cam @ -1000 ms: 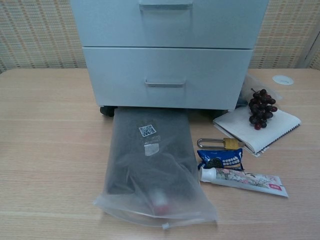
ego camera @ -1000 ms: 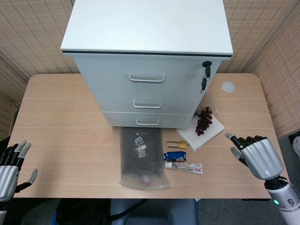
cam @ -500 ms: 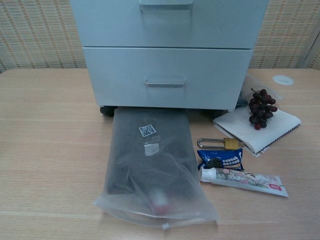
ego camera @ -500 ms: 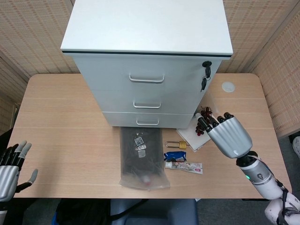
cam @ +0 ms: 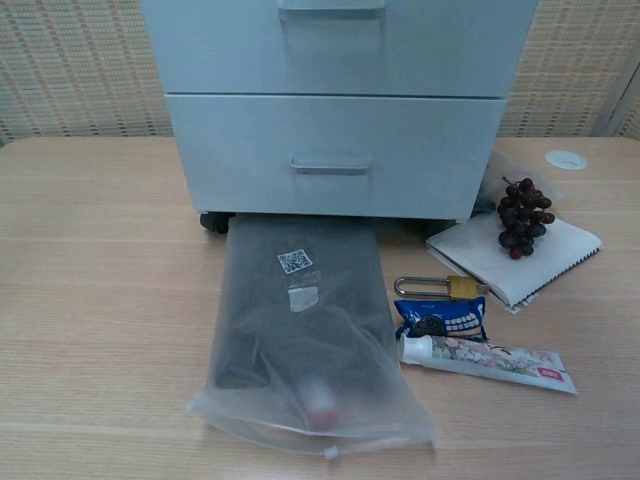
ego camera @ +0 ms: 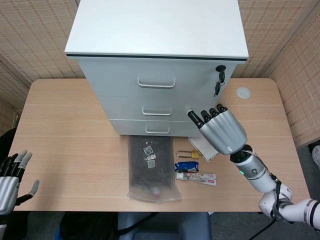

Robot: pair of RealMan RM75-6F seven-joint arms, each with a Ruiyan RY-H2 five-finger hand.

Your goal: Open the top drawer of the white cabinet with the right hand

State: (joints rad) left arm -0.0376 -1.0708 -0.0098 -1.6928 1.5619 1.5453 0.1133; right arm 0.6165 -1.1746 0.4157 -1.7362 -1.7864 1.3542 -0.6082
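1. Your right hand point(ego camera: 222, 131) is raised in front of the white cabinet point(ego camera: 157, 65), fingers stretched out and close together, holding nothing. Its dark fingertips point(ego camera: 194, 118) point up and left toward the cabinet's face, level with the middle drawer; whether they touch it cannot be told.
2. The top drawer point(ego camera: 152, 84) sits shut, flush with the cabinet front. Its handle point(ego camera: 156, 83) is a slim bar across the middle, above and to the left of your fingertips, with bare drawer face between.
3. A black key point(ego camera: 218, 88) hangs from the lock at the cabinet's upper right corner, just above your hand.
4. Below the hand the table point(ego camera: 65, 130) is crowded: a notebook point(cam: 515, 255) with grapes point(cam: 523, 215) on it, a padlock point(cam: 442, 287), a blue packet point(cam: 441, 318) and a toothpaste tube point(cam: 486, 362) lie close together.
5. A clear plastic bag point(cam: 300, 330) with dark contents lies in front of the bottom drawer, its far end at the cabinet's base.
6. A small white disc point(ego camera: 243, 92) rests on the table to the right of the cabinet.
7. Your left hand point(ego camera: 11, 177) is at the table's near left edge, fingers spread and empty, well apart from the cabinet.
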